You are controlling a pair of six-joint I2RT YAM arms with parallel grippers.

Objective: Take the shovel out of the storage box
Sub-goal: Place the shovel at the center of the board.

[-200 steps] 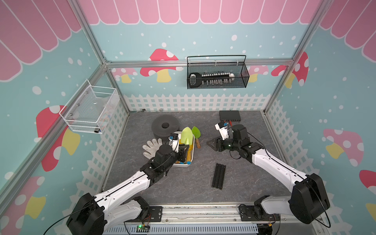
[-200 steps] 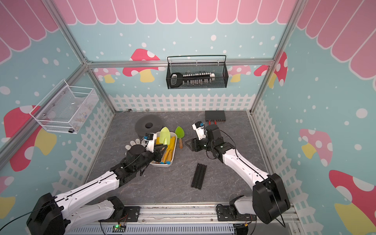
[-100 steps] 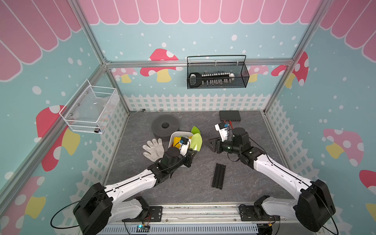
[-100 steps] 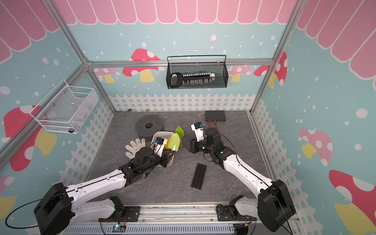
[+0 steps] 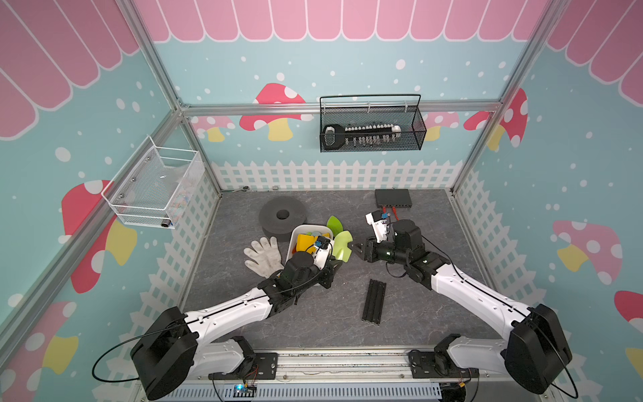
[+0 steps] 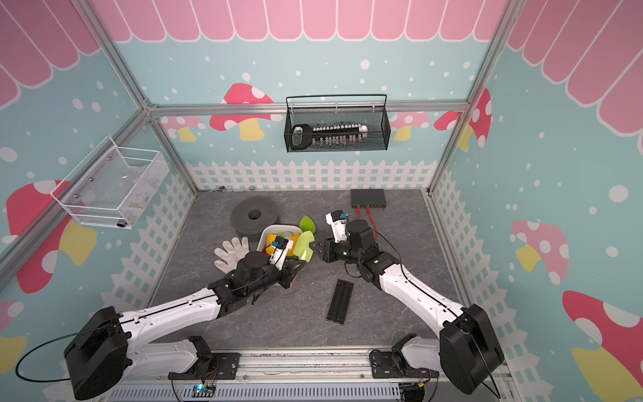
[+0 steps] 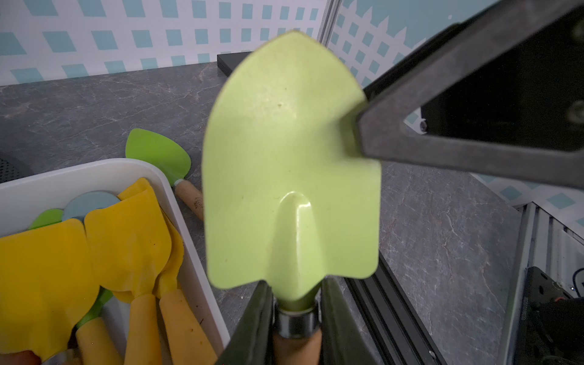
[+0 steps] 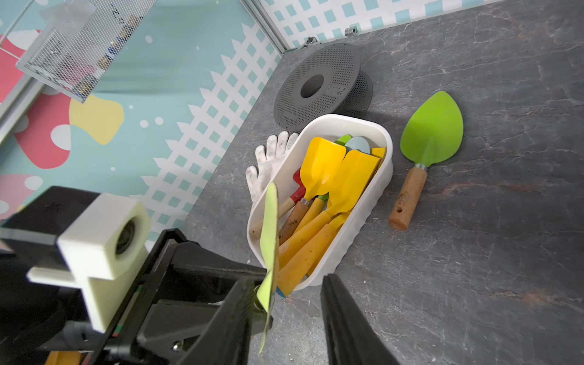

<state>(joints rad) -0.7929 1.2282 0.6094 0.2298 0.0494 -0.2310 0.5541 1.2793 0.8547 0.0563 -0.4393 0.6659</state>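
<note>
- Near the middle of the desk point(image 5: 435, 278): storage box point(image 5: 294, 242), crowded with yellow shovels point(image 8: 322, 164).
- Just beside its wall facing the right edge: left gripper point(image 7: 297, 303), clenched on the pale green shovel point(image 7: 284, 151) at the metal collar point(image 7: 295, 320), blade up, clear of the box.
- Likely light, stiff, glossy; slick on the blade, surer at collar or wooden handle point(image 7: 297, 344).
- Further right: right gripper point(image 8: 289, 281), parted, astride the blade's edge, one finger point(image 7: 442, 126) touching, the other apart.

robot test cell, mushroom-print walls point(image 5: 348, 52), aluminium frame point(image 5: 222, 111)
</note>
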